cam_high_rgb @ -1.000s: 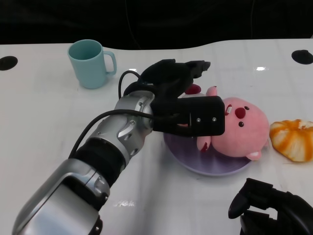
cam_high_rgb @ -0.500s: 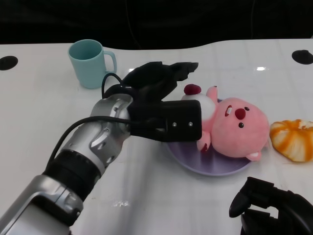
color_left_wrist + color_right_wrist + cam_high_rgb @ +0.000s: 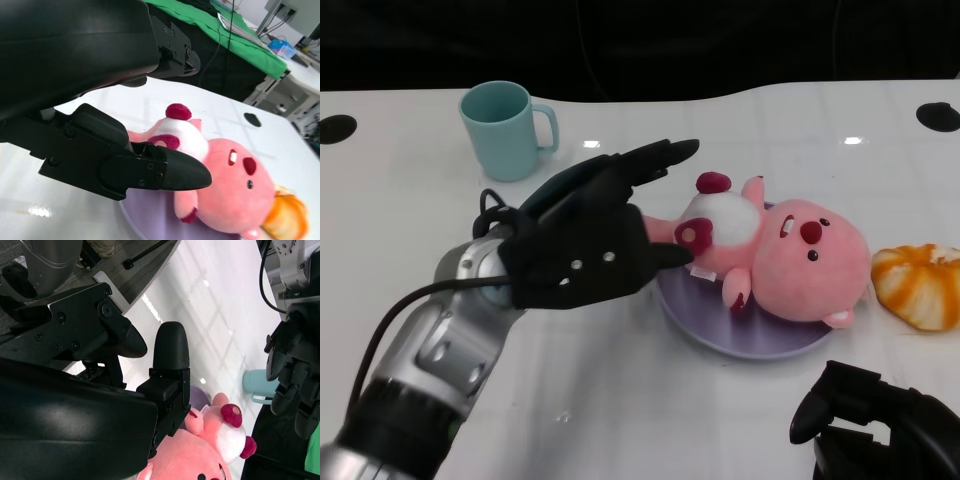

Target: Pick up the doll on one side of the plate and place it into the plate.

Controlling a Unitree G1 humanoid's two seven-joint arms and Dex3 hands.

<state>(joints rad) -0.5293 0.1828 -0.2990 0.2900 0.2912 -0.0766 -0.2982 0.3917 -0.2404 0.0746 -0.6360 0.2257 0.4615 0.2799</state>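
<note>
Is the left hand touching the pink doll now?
Cannot tell. In the head view the left hand thumb tip meets the doll at its foot; no view shows a gap or contact plainly.

I see open white table (image 3: 410, 250) on the left of my left hand (image 3: 585, 250), which hangs with fingers spread just beside the pink doll (image 3: 780, 255) on the purple plate (image 3: 740, 340). The teal mug (image 3: 505, 130) blocks the far left corner. Right of the plate, an orange toy (image 3: 920, 285) narrows the gap. My right hand (image 3: 880, 425) occupies the near right edge.
</note>
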